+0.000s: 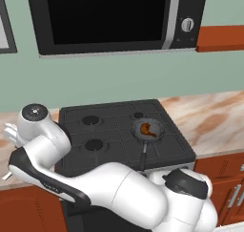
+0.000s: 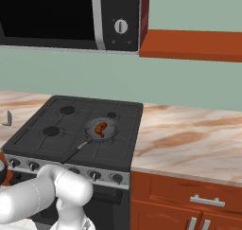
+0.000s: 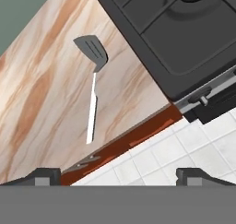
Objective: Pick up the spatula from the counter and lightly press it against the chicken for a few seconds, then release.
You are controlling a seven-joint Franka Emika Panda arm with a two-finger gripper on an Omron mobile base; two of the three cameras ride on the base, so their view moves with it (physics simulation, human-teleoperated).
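Observation:
The spatula lies flat on the marble counter to the left of the stove, its grey slotted head away from the counter's front edge and its white handle pointing toward that edge. My gripper hangs above the counter edge, open, with nothing between its dark fingertips; the spatula is apart from it, up and to the left in the hand view. The browned chicken sits in a small pan on the stove's front right burner, also seen as the chicken.
The black stove has several burners; the pan's dark handle points toward the front. A microwave hangs above it. Marble counter runs to the stove's right. White floor tiles and an orange cabinet front lie under the hand.

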